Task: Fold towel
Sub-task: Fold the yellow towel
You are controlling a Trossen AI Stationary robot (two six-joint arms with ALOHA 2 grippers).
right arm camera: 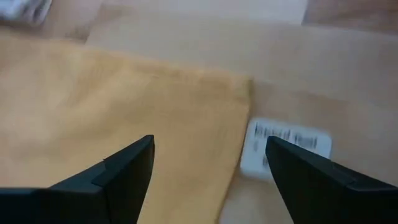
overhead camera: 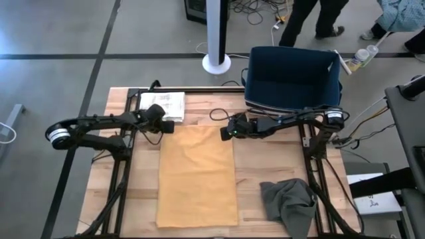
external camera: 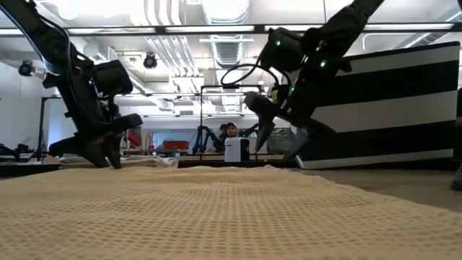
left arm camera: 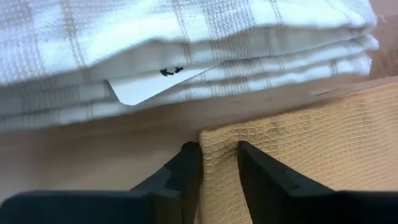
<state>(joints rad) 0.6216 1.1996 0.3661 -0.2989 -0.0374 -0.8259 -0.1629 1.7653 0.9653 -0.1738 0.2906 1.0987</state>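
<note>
From above, the tan towel (overhead camera: pixel 197 176) lies flat on the wooden table (overhead camera: pixel 265 162), its long side running away from the arms. The left gripper (overhead camera: pixel 161 126) sits at the towel's far left corner and the right gripper (overhead camera: pixel 227 132) at its far right corner. Both sets of fingers are too small here to read. Just beyond the left gripper lies a folded white towel (overhead camera: pixel 163 104); a crumpled grey cloth (overhead camera: pixel 289 202) lies well away from the right gripper, and a blue bin (overhead camera: pixel 292 76) stands behind that arm. People's legs (overhead camera: pixel 312 16) are cut off at the frame's top edge.

At table height, the tan towel fills the foreground. The left gripper (external camera: pixel 108 153) has its tips down at the cloth, while the right gripper (external camera: pixel 278 141) hangs above it with its fingers spread. Contact at the left tips is hard to judge.

In the left wrist view, the left gripper (left arm camera: pixel 219 163) is narrowed on the tan corner, whose edge rises between the fingers (left arm camera: pixel 264 177); the white towel (left arm camera: pixel 186 50) lies just ahead, with a tag (left arm camera: pixel 149 84) poking out.

In the right wrist view, the right gripper (right arm camera: pixel 208 162) is wide open and holds nothing. The towel's corner (right arm camera: pixel 124 106) lies between and ahead of the fingers, with a blurred, unreadable label (right arm camera: pixel 283 146) beside it.
</note>
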